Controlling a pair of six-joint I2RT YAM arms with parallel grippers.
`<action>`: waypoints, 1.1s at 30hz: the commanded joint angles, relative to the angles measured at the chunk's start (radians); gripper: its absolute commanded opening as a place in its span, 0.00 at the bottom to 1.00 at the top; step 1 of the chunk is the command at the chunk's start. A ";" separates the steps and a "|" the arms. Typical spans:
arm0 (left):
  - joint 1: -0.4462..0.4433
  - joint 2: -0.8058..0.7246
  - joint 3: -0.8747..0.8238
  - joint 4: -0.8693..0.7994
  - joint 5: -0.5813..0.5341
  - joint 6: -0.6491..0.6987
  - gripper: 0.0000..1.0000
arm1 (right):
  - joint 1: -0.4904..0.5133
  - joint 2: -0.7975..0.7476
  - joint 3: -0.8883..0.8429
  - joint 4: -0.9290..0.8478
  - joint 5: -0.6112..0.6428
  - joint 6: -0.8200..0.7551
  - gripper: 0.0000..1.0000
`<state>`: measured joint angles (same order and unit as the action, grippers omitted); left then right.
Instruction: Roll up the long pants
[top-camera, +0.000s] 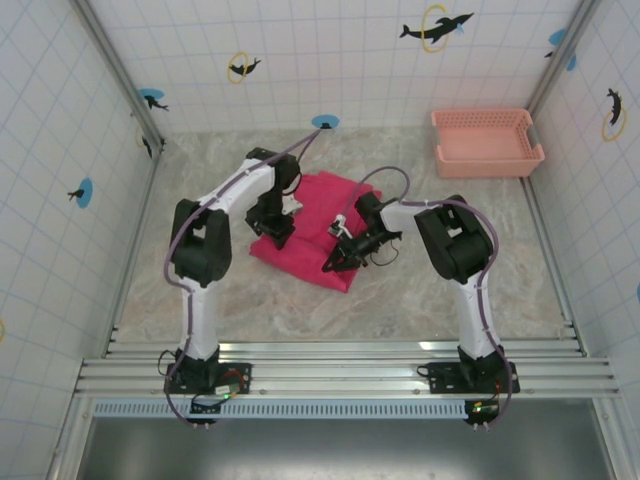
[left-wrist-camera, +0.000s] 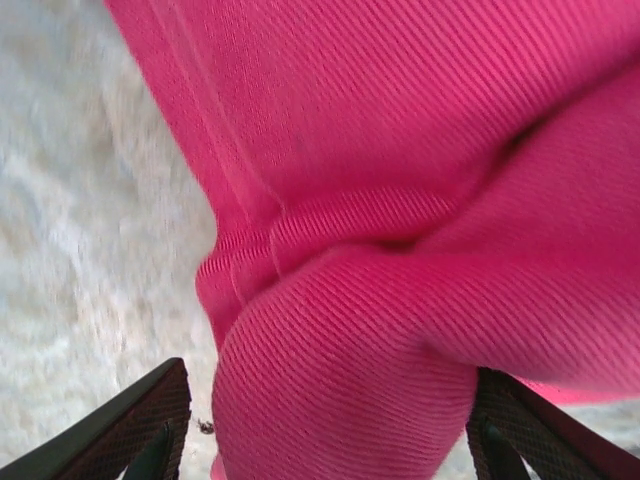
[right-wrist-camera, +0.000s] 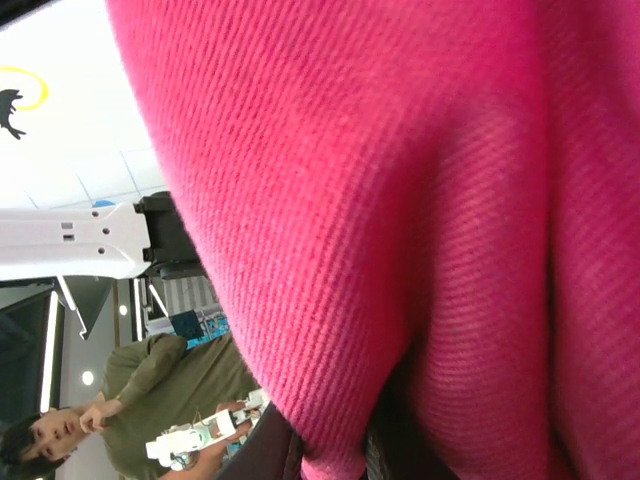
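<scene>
Long pants (top-camera: 320, 205) lie bunched into a folded magenta-red bundle at the middle of the marbled worktop (top-camera: 420, 300), between the left arm (top-camera: 200, 250) and the right arm (top-camera: 455, 240). The cloth is plain with a fine diagonal weave. In the left wrist view a seamed edge tucks under a rounded fold.

The left jaws stand wide at the bundle's near left edge, one side on each flank of that fold, and its left side is clear of the cloth. The right jaws are pinched narrow on the long pants at the near right corner, with cloth draping over them.

Bare worktop runs all round the bundle. A broad strip lies toward the arm bases. More lies on the right, up to the pink basket (top-camera: 487, 140) in the far right corner, well apart. Tiled walls (top-camera: 60, 150) close the left, far and right sides.
</scene>
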<state>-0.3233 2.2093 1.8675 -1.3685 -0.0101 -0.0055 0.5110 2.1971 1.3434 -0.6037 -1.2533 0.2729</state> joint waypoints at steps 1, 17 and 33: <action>0.004 0.135 0.130 -0.004 -0.085 0.029 0.72 | -0.006 -0.007 -0.011 -0.163 0.000 -0.087 0.00; 0.004 0.297 0.251 -0.043 -0.048 0.052 0.72 | 0.095 -0.296 0.295 -0.515 0.804 -0.423 0.56; 0.006 0.297 0.244 -0.044 -0.014 0.065 0.73 | 0.529 -0.414 -0.112 0.030 1.557 -0.517 0.86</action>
<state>-0.3317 2.4409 2.1235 -1.5093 0.0280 0.0505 1.0306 1.7702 1.2560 -0.7113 0.1699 -0.2081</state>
